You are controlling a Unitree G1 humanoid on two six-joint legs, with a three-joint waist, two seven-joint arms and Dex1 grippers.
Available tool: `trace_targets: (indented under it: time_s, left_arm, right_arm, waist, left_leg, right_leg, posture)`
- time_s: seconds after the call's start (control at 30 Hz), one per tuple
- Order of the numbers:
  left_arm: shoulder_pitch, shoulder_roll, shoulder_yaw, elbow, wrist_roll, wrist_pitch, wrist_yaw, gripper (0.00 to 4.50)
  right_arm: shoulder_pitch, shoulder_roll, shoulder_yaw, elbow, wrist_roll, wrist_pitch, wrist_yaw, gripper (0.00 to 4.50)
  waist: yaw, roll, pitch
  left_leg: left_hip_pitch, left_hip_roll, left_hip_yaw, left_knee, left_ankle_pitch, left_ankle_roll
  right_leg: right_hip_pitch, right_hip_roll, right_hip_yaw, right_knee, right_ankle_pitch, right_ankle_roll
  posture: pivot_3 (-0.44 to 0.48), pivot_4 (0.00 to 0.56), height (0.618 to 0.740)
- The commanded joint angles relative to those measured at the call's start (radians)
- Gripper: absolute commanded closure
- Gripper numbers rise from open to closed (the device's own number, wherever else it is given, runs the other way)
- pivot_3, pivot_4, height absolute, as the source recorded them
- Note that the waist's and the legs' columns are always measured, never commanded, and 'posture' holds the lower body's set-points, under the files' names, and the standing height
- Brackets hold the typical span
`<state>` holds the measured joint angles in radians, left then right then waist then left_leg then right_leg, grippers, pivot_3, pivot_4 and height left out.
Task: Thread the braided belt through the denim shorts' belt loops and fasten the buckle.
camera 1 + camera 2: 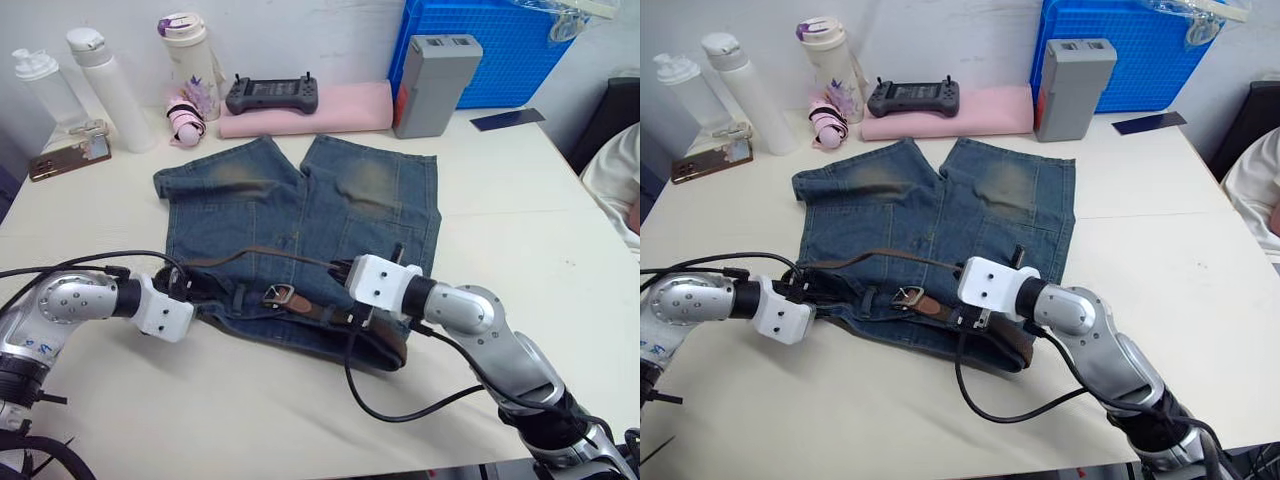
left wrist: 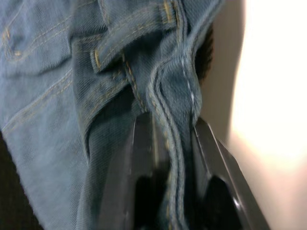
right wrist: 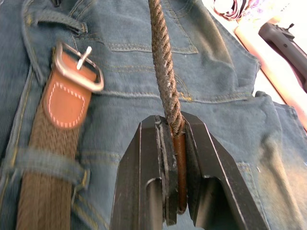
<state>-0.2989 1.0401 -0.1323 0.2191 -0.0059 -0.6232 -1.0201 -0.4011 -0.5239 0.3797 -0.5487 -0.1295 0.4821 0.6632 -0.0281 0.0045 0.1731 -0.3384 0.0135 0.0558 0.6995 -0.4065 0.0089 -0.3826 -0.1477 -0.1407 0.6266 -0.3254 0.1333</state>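
from the left eye view i saw the denim shorts (image 1: pixel 300 240) lying flat on the pale surface (image 1: pixel 520 230), legs pointing away from me, waistband nearest me. the braided belt (image 1: pixel 330 313) ran along the waistband, its buckle (image 1: pixel 279 295) lying near the middle of the waist. the belt's free end arched up over the denim toward my right pincer (image 1: pixel 345 268). my left pincer (image 1: pixel 185 285) sat at the waistband's left end. bare surface lay open to the right of the shorts and along the near edge. behind the shorts stood bottles (image 1: pixel 110 90), a black controller (image 1: pixel 272 95) on a pink rolled cloth (image 1: pixel 330 110), a grey box (image 1: pixel 432 85) and a blue crate (image 1: pixel 490 50).

the right eye view gave the same layout, the shorts well apart from the surface's right edge.

in the left wrist view my left pincer (image 2: pixel 168 143) was pinching a fold of the waistband seam between its fingers (image 2: pixel 141 158), with a belt loop (image 2: pixel 129 43) just beyond and bright bare surface beside the denim's edge.

in the right wrist view my right pincer (image 3: pixel 173 125) was pressed onto the belt's tip, the braid rising straight out from the fingers (image 3: pixel 148 163). beside it the buckle lay flat on the denim, the strap passing under a belt loop.
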Motion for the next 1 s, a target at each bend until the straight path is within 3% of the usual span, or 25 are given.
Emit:
trace_targets:
  time_s: [0.03, 0.13, 0.3, 0.5, 0.6, 0.63, 0.7, 0.8, 0.9, 1.0]
  left_arm:
    - [0.066, 0.013, 0.035, -0.202, -0.162, 0.18, -0.051, 2.13]
    - [0.107, 0.064, 0.102, -0.397, -0.346, 0.458, -0.079, 0.87]
    - [0.1, 0.128, 0.202, -0.572, -0.596, 0.805, -0.101, 0.87]
    - [-0.076, 0.037, 0.281, -0.588, -0.811, 1.103, 0.062, 0.87]
    - [-0.035, -0.042, 0.387, -0.556, -1.129, 1.366, 0.256, 0.87]
    - [0.025, -0.062, 0.422, -0.562, -1.317, 1.427, 0.364, 0.87]
    - [0.171, -0.08, 0.456, -0.616, -1.639, 1.476, 0.555, 0.87]
    - [0.37, -0.09, 0.473, -0.742, -1.901, 1.473, 0.705, 0.87]
    - [0.506, -0.216, 0.426, -0.844, -1.966, 1.381, 0.844, 0.87]
    - [0.506, -0.375, 0.353, -0.883, -1.966, 1.27, 1.064, 0.87]
  right_arm:
    - [-0.018, 0.012, -0.003, -0.028, -0.02, -0.002, -0.011, 4.5]
    - [-0.026, 0.013, -0.002, -0.015, -0.029, -0.003, -0.01, 4.5]
    - [-0.041, 0.019, 0.006, 0.012, -0.041, -0.015, -0.006, 4.5]
    - [-0.059, 0.026, 0.02, 0.037, -0.06, -0.046, 0.0, 4.5]
    - [-0.069, 0.032, 0.02, 0.053, -0.073, -0.065, -0.008, 4.5]
    - [-0.073, 0.03, 0.025, 0.059, -0.086, -0.08, -0.013, 4.5]
    - [-0.08, 0.027, 0.035, 0.073, -0.12, -0.112, -0.027, 4.5]
    - [-0.086, 0.032, 0.047, 0.093, -0.166, -0.148, -0.049, 4.5]
    - [-0.095, 0.036, 0.064, 0.124, -0.235, -0.202, -0.09, 4.5]
    - [-0.099, 0.037, 0.073, 0.151, -0.296, -0.263, -0.126, 4.5]
  waist:
    - [0.001, -0.001, 0.0]
    - [0.0, -0.002, 0.001]
    - [0.0, -0.003, 0.002]
    - [0.0, -0.003, 0.002]
    - [-0.005, -0.003, 0.002]
    - [-0.01, -0.003, 0.002]
    - [-0.02, -0.003, 0.002]
    - [-0.027, -0.006, 0.003]
    - [-0.022, -0.005, 0.004]
    - [-0.007, -0.005, 0.003]
  left_leg:
    - [0.0, 0.0, -0.003, 0.0, 0.0, 0.001]
    - [-0.003, -0.001, -0.008, 0.0, -0.001, 0.002]
    - [-0.005, -0.001, -0.009, 0.001, -0.001, 0.001]
    - [-0.005, -0.001, -0.009, 0.001, -0.001, 0.001]
    - [-0.003, -0.002, -0.009, 0.001, -0.001, 0.001]
    - [-0.002, -0.002, -0.009, 0.0, -0.001, 0.001]
    - [0.0, 0.0, -0.015, -0.002, -0.001, 0.001]
    - [0.001, -0.001, -0.022, -0.003, -0.001, 0.001]
    - [0.002, -0.003, -0.023, -0.002, -0.002, 0.001]
    - [0.003, -0.004, -0.023, 0.0, -0.002, 0.001]
  right_leg:
    - [0.0, 0.0, 0.0, 0.0, 0.0, 0.0]
    - [-0.001, 0.0, 0.0, 0.0, 0.0, 0.0]
    - [-0.002, 0.0, 0.0, -0.001, 0.0, 0.0]
    - [-0.001, 0.0, 0.001, -0.001, 0.0, 0.0]
    - [-0.001, 0.0, 0.002, -0.001, 0.0, 0.0]
    - [-0.001, 0.0, 0.004, -0.001, 0.0, 0.0]
    - [-0.001, 0.001, 0.006, 0.0, 0.0, 0.0]
    - [-0.001, 0.0, 0.01, 0.0, 0.0, 0.0]
    - [0.0, 0.0, 0.014, -0.001, 0.0, 0.0]
    - [0.005, 0.0, 0.015, -0.005, 0.0, 0.0]
  posture:
    - [0.0, 0.15, 0.74]
    - [0.0, 0.15, 0.74]
    - [0.0, 0.15, 0.74]
    - [0.0, 0.15, 0.74]
    - [0.0, 0.15, 0.74]
    - [0.0, 0.15, 0.74]
    - [0.0, 0.15, 0.74]
    - [0.0, 0.15, 0.74]
    - [0.0, 0.15, 0.74]
    - [0.0, 0.15, 0.74]
